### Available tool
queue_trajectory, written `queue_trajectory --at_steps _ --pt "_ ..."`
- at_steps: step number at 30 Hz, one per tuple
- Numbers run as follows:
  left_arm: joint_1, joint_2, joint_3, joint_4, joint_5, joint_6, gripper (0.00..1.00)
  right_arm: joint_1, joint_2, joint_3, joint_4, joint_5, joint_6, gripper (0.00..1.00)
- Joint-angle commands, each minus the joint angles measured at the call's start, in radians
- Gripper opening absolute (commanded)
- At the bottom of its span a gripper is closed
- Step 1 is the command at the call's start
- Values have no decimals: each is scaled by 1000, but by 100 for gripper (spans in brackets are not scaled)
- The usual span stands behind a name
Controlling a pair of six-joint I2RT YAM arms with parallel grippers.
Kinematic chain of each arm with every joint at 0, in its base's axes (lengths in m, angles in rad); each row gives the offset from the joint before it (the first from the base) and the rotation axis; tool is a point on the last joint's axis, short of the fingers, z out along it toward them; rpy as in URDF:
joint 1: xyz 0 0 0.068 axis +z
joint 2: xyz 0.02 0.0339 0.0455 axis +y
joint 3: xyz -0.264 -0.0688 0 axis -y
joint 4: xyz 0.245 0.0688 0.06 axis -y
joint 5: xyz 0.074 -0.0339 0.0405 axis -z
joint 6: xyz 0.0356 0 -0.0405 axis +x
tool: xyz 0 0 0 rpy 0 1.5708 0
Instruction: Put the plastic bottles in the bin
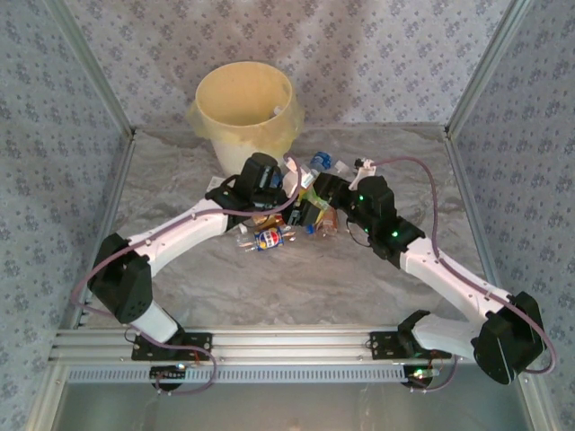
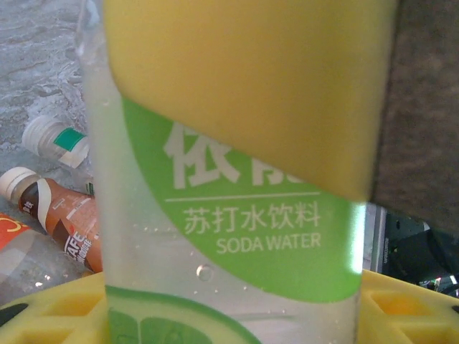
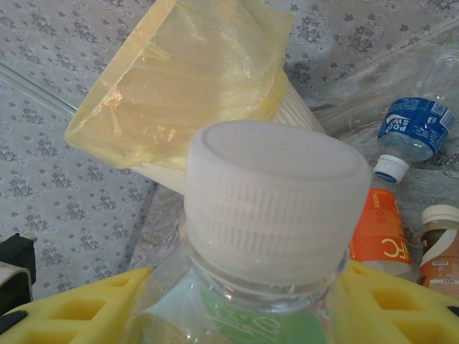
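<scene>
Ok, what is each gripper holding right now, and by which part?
Left gripper: a green-labelled soda water bottle, pinched across its label. Right gripper: a white-capped bottle, gripped at the shoulder below the cap. Possibly one bottle.

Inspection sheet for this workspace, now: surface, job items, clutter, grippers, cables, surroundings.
Surface: table cover, grey and crumpled throughout.
Job's things: bin upright at the far edge, yellowish liner draped over its rim. Loose bottles lie clustered in front of it, among them an orange-label bottle, a blue-label bottle and a brown bottle.
Clutter: nothing seen.
Grippers: left gripper fingers closed on a soda water bottle. Right gripper fingers closed on a white-capped bottle below its cap.
Cables: left cable loops beside its arm. Right cable arches above the table.
Surroundings: patterned fabric walls, aluminium frame posts.
</scene>
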Motion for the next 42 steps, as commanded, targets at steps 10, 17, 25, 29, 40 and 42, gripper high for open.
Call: queue_trajectory --at_steps 10,17,25,29,40,42 --pt "8 4 19 31 -111 16 48 -71 -96 47 -68 -156 11 81" --pt "13 27 58 -14 -168 13 45 -134 -218 30 -199 -120 -70 100" --pt "58 3 69 4 -246 -31 45 -175 -368 -63 -219 -21 -146 100" --pt "91 -16 102 36 -352 -50 46 -180 -385 -77 -261 12 -146 100" --pt "165 35 361 112 -591 -71 47 -183 -375 -88 -286 31 -146 100" --pt "178 66 427 101 -619 -96 48 -184 -368 -82 -286 29 -146 100"
